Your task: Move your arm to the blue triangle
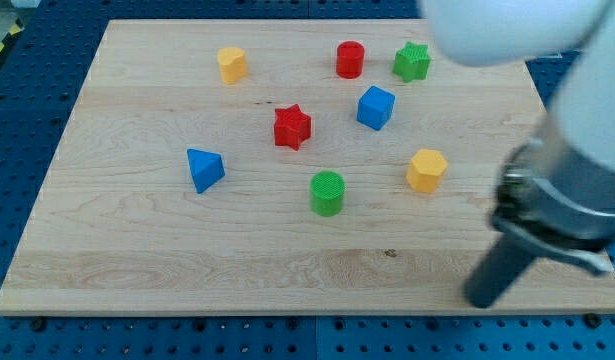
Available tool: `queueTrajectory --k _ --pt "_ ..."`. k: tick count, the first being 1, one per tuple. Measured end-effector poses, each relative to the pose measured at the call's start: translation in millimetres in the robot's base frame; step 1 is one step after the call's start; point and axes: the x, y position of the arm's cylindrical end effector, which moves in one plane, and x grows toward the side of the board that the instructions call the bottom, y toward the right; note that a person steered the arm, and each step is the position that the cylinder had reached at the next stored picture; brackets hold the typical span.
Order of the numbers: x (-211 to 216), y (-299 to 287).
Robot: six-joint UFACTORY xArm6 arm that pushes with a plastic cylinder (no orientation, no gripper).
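You are looking down at a pale wooden board (137,260) lying on a blue perforated table (27,110). The robot arm (577,170) is entering from the right side of the frame, large and blurred, white above and dark lower down. Its dark rod is slanting down toward the lower right of the board, and my tip (479,298) is moving near the board's bottom edge. The rod has no jaws, so there is nothing to open or close, and it is touching no block.

The blue triangle (204,168) is sitting left of the frame's centre, well apart from my tip, which is far to its lower right.

Seven other blocks are sitting on the board. A yellow block (232,64) is lying in the upper left. A red cylinder (349,59) is standing at the upper middle, with a green star (412,62) just to its right. A blue cube (375,107) is sitting below those two. A red star (292,127) is lying near the centre, up and to the right of the blue triangle. A green cylinder (327,192) is standing below the centre. A yellow hexagonal block (426,170) is sitting to the right of it, the nearest block to my tip, yet clearly apart from it.
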Motion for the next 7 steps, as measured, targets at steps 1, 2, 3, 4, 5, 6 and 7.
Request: queueTrajectory --k 1,2,3,4,5,6,7 --pt "-3 -94" --pt "-37 -161" --pt "-67 -190" --pt "-68 -190" --pt "-68 -190" --pt "-73 -190" --pt "-103 -190"
